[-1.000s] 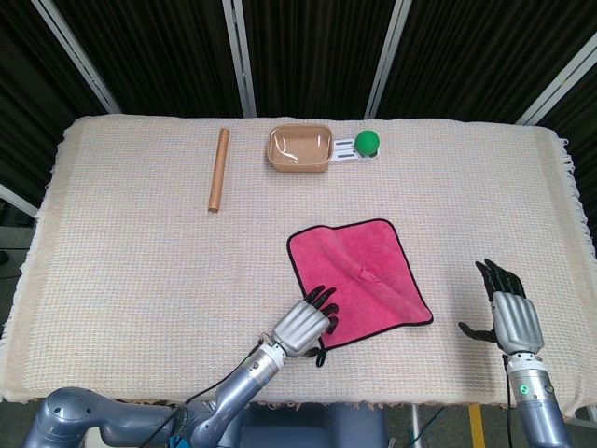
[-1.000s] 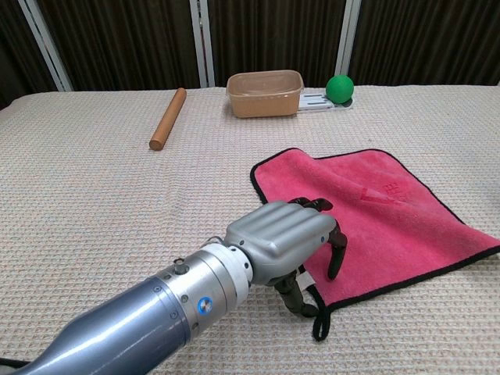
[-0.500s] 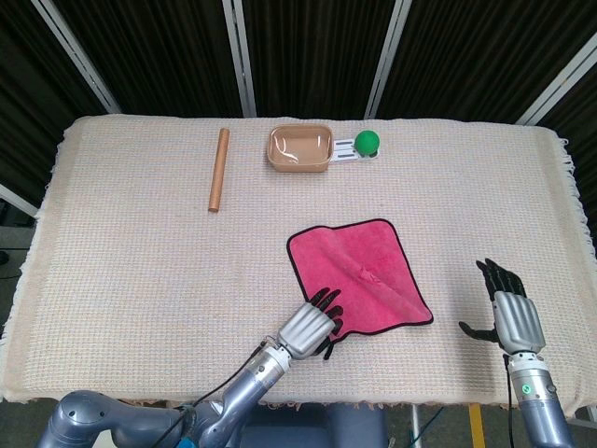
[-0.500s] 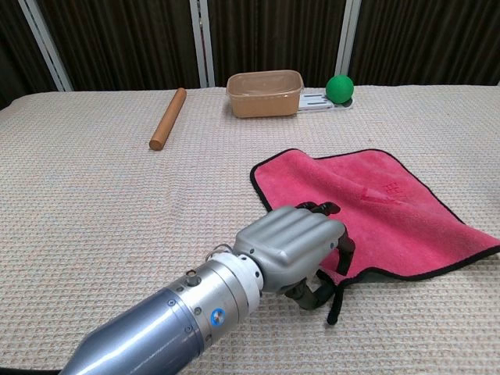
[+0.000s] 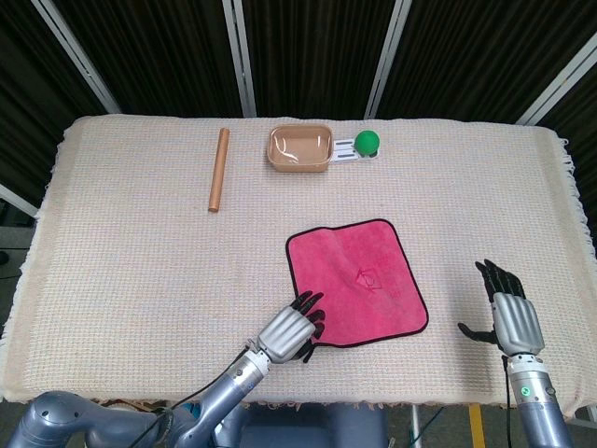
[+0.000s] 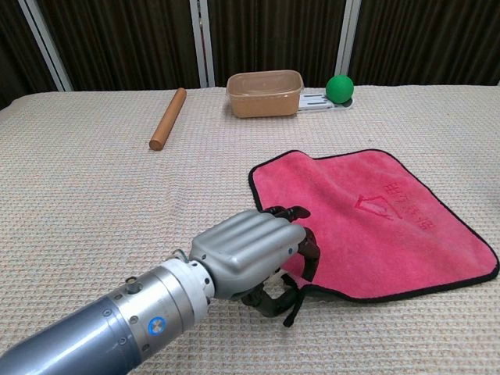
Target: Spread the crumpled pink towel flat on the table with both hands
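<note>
Head view first: the towel (image 5: 356, 282) now lies open on the counter (image 5: 140, 271), a near-square with its black hem showing all round. A second ago its right side carried a fold running down toward the near right corner; that fold is gone and the small printed mark in the middle reads clean. The left hand (image 5: 291, 329) has moved mostly to the left and sits at the near left corner, fingers curled at the hem. The right hand (image 5: 511, 315) hovers well off to the right, fingers spread, holding nothing, just where it was before. The rod (image 5: 218, 169), tub (image 5: 300, 147) and green ball (image 5: 367, 141) at the far side have not shifted.

Chest view: the towel (image 6: 375, 220) is flat, its far and right edges straight, where half a second ago the right edge drooped in a ridge. The left hand (image 6: 248, 251) curls over the near left corner, and the hem there looks pinched between thumb and fingers, with the corner lifted a little off the cloth. The right hand does not show here.

The read: that leftward pull took out the last fold, so the spreading looks all but done. What remains is likely letting that corner go and laying it down.
</note>
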